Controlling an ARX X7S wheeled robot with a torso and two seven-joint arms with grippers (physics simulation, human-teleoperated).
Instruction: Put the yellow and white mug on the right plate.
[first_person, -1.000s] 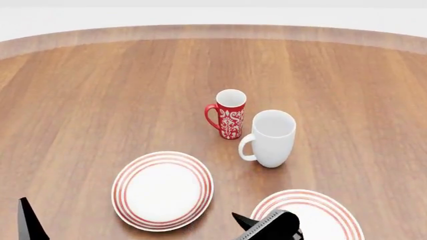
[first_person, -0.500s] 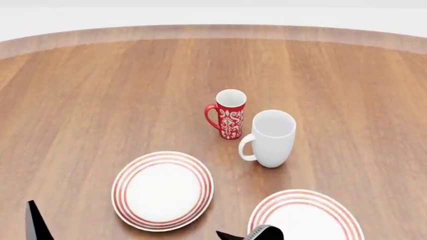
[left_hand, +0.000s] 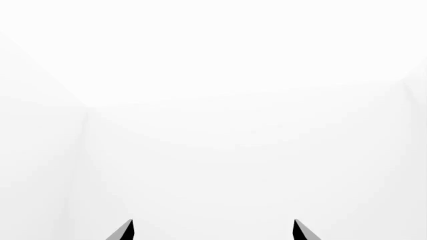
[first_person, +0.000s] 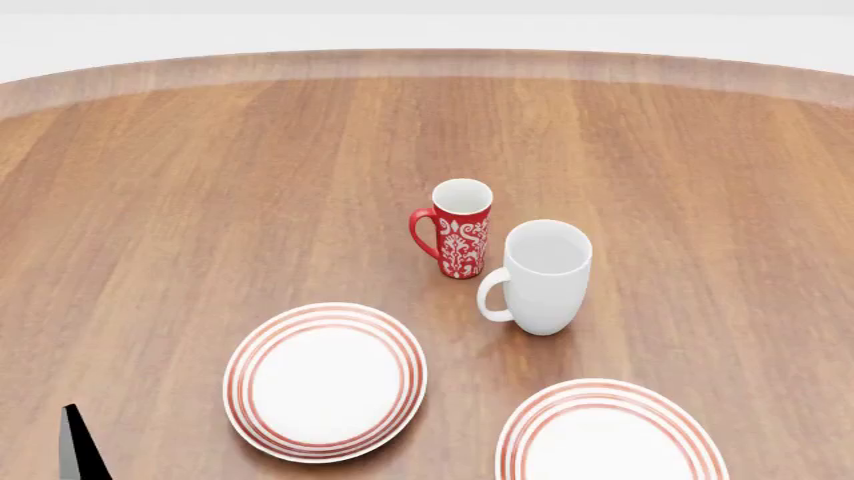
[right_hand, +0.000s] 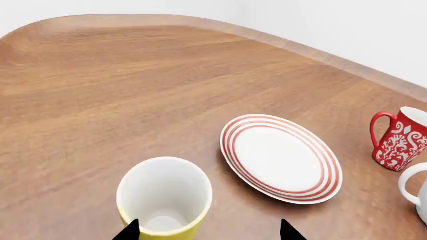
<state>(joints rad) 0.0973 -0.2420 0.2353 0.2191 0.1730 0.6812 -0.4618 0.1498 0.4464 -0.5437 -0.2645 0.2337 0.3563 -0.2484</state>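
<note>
Right tool (right_hand: 207, 231) spread open, yellow and white mug (right_hand: 165, 197) upright on the counter (right_hand: 100, 100) just ahead, overlapping one fingertip, ringed plate (right_hand: 281, 158) beyond, left tool (left_hand: 212, 231) open, facing blank white.

yellow and white mug (right_hand: 165, 199) upright on wood; right plate (first_person: 611, 432) flat, red-ringed, bare

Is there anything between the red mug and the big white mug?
No. In the head view, only bare wood of the table shows in the small gap between the red mug and the white mug.
</note>
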